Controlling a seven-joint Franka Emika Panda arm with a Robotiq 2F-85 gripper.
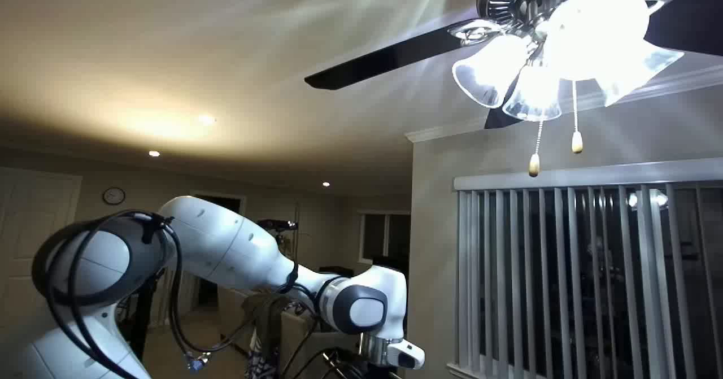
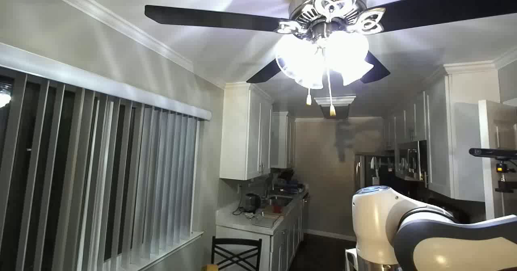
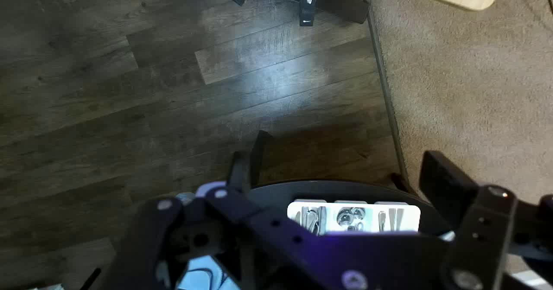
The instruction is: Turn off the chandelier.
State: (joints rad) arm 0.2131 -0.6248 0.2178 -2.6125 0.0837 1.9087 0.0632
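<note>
White tray [image 3: 408, 221] holds silvery utensils [image 3: 322, 218] in 3 visible compartments [image 3: 371, 221]; the chandelier [image 2: 341, 51] shines.

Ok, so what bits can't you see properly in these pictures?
Single bulbs in the chandelier: lost in glare, both exterior views.
Top of the chandelier: cut off by the upper edge, both exterior views.
Time on the clock: too small to read, in an exterior view.
Part of the white tray: hidden behind the gripper, wrist view.
</note>
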